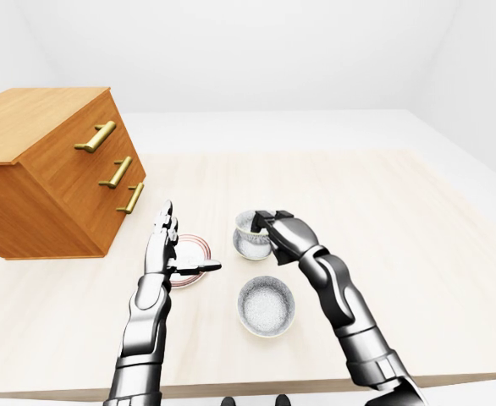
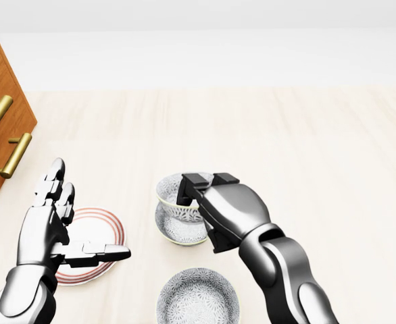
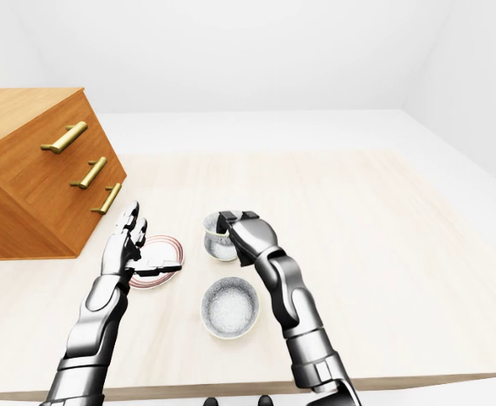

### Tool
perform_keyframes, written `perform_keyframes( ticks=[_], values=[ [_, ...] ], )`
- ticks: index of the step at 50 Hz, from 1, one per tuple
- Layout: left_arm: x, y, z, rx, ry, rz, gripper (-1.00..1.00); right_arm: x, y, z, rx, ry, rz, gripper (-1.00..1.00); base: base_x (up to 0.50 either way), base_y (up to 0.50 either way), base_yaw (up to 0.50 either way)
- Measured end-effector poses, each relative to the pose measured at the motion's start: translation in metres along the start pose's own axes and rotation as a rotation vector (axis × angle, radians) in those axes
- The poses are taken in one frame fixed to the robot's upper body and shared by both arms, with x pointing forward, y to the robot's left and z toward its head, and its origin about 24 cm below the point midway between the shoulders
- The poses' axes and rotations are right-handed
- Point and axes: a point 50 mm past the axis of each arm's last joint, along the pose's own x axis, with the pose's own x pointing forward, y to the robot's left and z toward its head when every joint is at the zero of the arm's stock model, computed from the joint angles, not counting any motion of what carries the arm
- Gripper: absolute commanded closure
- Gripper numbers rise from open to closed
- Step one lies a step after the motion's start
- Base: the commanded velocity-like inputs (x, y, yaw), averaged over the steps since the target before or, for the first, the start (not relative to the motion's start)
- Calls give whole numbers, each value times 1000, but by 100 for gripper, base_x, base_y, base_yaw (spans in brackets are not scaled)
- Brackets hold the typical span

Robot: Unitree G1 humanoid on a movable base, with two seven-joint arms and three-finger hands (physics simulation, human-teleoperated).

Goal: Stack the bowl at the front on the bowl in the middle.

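My right hand (image 2: 196,192) is shut on the rim of a grey patterned bowl (image 2: 167,194), fingers hooked inside it. That bowl sits in, or just above, a second matching bowl (image 2: 179,233) in the middle of the table; I cannot tell whether they touch. A third patterned bowl (image 2: 198,300) stands alone on the table below them in the head view, close to my right forearm. My left hand (image 2: 76,223) is open, fingers spread, hovering over a red-rimmed plate (image 2: 107,233) to the left of the bowls.
A wooden chest of drawers (image 1: 53,169) with brass handles stands at the left of the light wooden table (image 1: 400,220). The table's near edge (image 1: 256,387) runs along the bottom of the left-eye view.
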Motion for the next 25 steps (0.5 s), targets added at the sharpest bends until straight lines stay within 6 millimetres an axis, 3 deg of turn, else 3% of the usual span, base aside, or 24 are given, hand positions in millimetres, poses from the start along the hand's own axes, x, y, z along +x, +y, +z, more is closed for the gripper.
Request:
perform_keyframes(
  ticks=[21,22,23,25],
  values=[
    [0,1,-2,-2,8,1,-100,11,-1,2,-36,3,-6,100,0,0,0],
    [0,1,-2,-2,8,1,-100,12,0,2,-37,3,-6,10,0,0,0],
    [0,1,-2,-2,9,1,-100,12,-1,2,-42,4,-8,-100,0,0,0],
    [0,1,-2,-2,9,2,-100,11,-1,2,-59,9,-9,-100,0,0,0]
  ],
)
